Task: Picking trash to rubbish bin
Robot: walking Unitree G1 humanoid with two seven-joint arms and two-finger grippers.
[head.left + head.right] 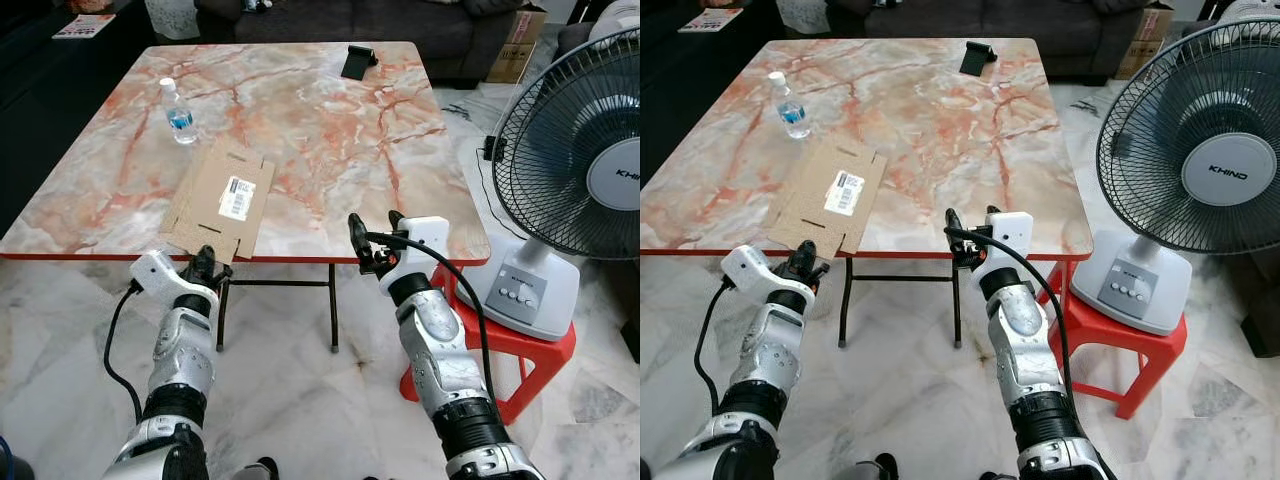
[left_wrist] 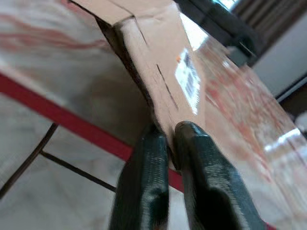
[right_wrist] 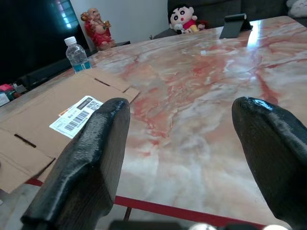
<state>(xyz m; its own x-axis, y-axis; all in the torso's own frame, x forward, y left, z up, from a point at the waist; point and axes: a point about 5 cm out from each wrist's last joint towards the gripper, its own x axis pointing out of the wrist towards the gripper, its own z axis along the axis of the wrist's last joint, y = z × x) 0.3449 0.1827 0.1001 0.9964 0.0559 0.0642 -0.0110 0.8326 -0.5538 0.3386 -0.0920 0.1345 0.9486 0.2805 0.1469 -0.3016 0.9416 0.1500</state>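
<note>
A flattened brown cardboard piece [image 1: 220,198] with a white label lies on the marble table [image 1: 330,130], its near edge overhanging the front rim. My left gripper [image 1: 205,266] sits at that front edge, and its fingers [image 2: 144,177] are shut on the cardboard's [image 2: 163,62] near flap. A small plastic water bottle [image 1: 179,112] stands upright farther back on the left. My right gripper [image 1: 374,240] hovers open at the table's front edge, right of the cardboard, with nothing between its fingers [image 3: 91,163].
A black phone stand [image 1: 356,61] rests at the table's far edge. A standing fan [image 1: 580,160] sits on a red stool [image 1: 520,345] to the right. A dark sofa [image 1: 400,25] and a cardboard box [image 1: 516,45] lie beyond. Marble floor [image 1: 300,400] lies under the table.
</note>
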